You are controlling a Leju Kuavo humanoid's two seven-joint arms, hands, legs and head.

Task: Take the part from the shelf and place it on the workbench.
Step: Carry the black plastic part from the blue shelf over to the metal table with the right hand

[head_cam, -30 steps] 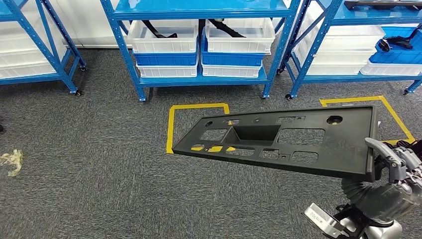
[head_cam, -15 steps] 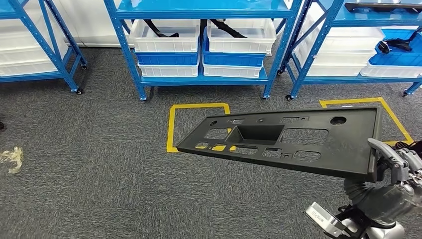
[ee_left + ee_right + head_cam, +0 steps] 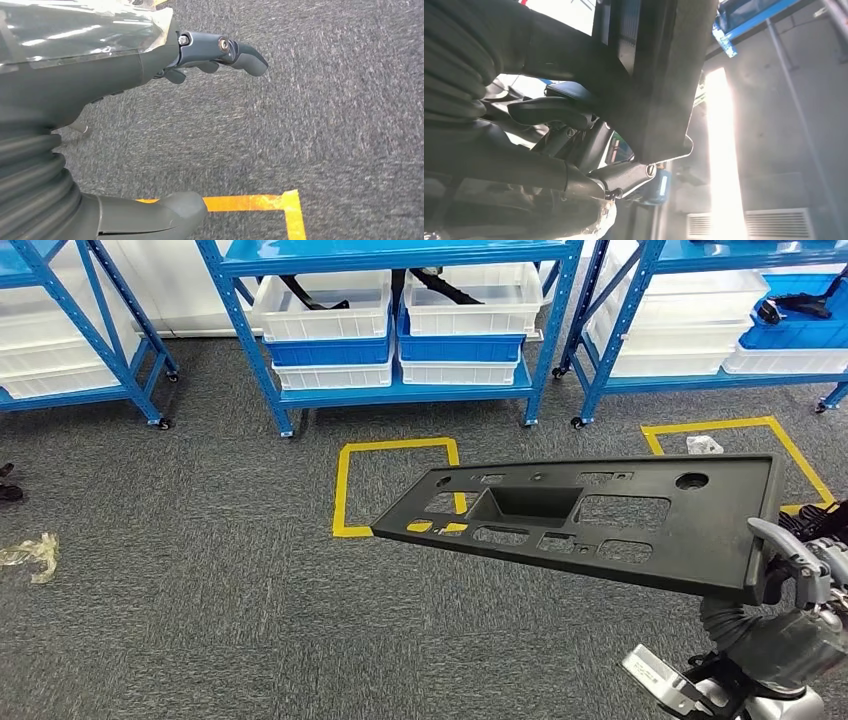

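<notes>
At the lower right of the head view we see our right hand point(image 3: 800, 575) gripping the right end of the part point(image 3: 590, 520), a long flat black plastic panel with many cut-out openings. Grey fingers point(image 3: 778, 538) curl over its right edge. The part reaches from the hand toward the middle of the frame, held above the floor and roughly level, its left end hanging free. In the right wrist view the part point(image 3: 659, 75) shows as a dark slab close to the camera, with fingers point(image 3: 624, 177) pressed against its underside.

In the left wrist view our left hand point(image 3: 150, 70) hangs over the carpet point(image 3: 325, 125) holding nothing, thumb and fingers apart. A corner of yellow tape point(image 3: 280, 205) lies on the floor beneath it.

Farther off in the head view, grey carpet point(image 3: 200, 590) fills the middle ground. A yellow tape square point(image 3: 345, 490) sits at centre, partly behind the part, and another point(image 3: 760, 425) at right. A crumpled scrap point(image 3: 30, 552) lies at the left edge.

Along the top of the frame stand blue shelves point(image 3: 240, 320) holding white bins point(image 3: 320, 305) and blue bins point(image 3: 460, 348).
</notes>
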